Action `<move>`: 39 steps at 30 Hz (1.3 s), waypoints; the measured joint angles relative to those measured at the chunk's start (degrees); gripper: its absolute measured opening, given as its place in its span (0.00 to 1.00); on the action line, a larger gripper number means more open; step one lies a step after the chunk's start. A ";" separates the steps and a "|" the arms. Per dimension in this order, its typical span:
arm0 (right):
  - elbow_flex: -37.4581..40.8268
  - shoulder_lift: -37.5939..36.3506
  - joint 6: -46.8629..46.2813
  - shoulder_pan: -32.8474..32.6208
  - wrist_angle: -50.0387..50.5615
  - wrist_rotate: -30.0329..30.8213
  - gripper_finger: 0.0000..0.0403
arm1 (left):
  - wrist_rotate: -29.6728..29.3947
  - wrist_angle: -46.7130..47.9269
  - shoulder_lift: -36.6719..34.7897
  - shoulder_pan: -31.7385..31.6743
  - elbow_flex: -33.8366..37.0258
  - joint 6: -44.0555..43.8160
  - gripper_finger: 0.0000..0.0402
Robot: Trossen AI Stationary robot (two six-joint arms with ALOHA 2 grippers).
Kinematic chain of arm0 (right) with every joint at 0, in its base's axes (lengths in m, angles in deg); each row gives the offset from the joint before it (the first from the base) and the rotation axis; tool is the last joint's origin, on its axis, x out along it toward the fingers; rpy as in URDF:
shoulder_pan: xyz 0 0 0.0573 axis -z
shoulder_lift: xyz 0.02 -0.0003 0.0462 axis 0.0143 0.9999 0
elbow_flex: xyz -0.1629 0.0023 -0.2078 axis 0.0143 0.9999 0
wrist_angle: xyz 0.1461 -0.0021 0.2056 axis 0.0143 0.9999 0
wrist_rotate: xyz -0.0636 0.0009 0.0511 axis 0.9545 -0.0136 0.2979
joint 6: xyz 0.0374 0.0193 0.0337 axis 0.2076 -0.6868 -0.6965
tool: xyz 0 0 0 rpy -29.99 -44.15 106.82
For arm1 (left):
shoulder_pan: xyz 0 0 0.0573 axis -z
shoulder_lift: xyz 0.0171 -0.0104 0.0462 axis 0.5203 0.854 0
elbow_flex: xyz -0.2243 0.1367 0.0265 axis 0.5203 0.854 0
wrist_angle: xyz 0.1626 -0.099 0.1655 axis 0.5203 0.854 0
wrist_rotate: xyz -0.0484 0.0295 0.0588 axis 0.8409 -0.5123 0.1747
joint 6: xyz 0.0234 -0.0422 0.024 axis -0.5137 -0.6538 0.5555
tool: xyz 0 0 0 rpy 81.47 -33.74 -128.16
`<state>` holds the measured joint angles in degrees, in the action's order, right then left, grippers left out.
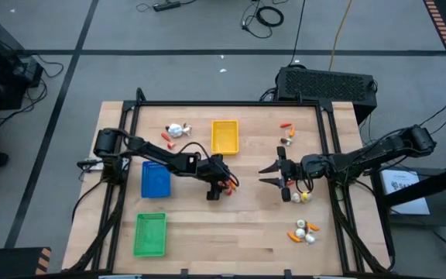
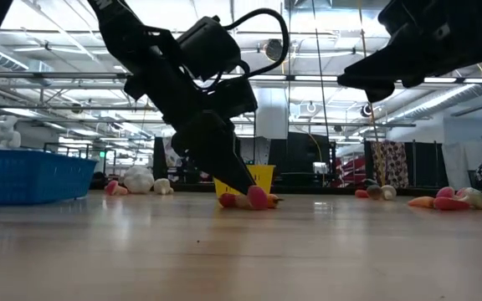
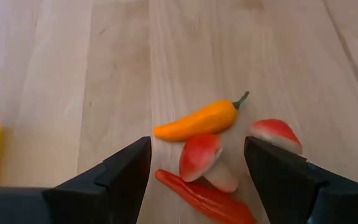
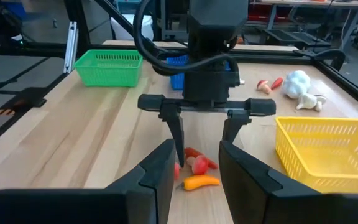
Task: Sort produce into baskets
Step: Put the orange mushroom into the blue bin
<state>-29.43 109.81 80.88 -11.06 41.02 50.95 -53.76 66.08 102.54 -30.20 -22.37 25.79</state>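
High view: left gripper [image 1: 224, 186] is down at table centre, jaws spread wide around a small produce cluster, nothing gripped. Its wrist view shows an orange pepper [image 3: 199, 121], a red-and-white piece [image 3: 205, 160] and a red strip [image 3: 205, 198] between the fingers. Right gripper [image 1: 272, 173] hovers to the right, jaws part open, empty. Yellow basket [image 1: 224, 136] lies just beyond.
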 joint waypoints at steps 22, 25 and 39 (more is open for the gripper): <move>0.00 0.00 2.86 0.00 0.11 2.87 0.29 | 1.01 1.55 0.00 0.00 0.02 -0.05 0.66; 0.00 0.00 2.86 0.00 0.11 2.89 0.29 | 1.01 1.92 0.00 -0.02 0.02 -0.12 0.66; 0.00 0.00 2.86 0.00 0.11 2.96 0.29 | 0.98 1.07 1.30 -0.02 0.04 -0.26 0.52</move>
<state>-29.43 109.81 83.74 -11.06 41.12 53.91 -52.78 67.15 103.84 -30.22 -22.33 25.54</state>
